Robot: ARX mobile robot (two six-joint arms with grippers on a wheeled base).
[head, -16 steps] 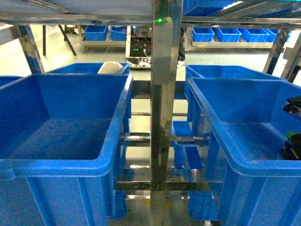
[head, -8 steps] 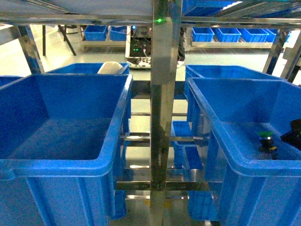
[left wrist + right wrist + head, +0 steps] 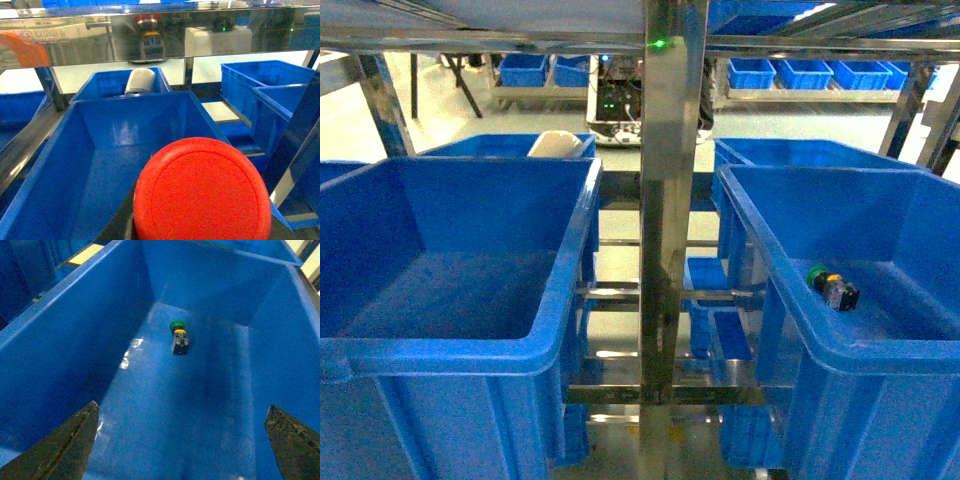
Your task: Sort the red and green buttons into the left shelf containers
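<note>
Left: large deep blue plastic bin (image 3: 450,270) with thick rolled rim, floor bare; red mushroom-capped push-button (image 3: 202,192) close against left wrist camera above it, left tool unseen, grip not discernible. Centre: polished steel shelf upright (image 3: 670,200) between bins. Right: second blue bin (image 3: 770,260); green-capped push-button (image 3: 832,288) lying tipped on its floor, well clear of right tool (image 3: 182,440), jaws spread wide, empty.

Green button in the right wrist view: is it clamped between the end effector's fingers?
No. The green button lies on its side on the bin floor, apart from the open right end effector.
</note>
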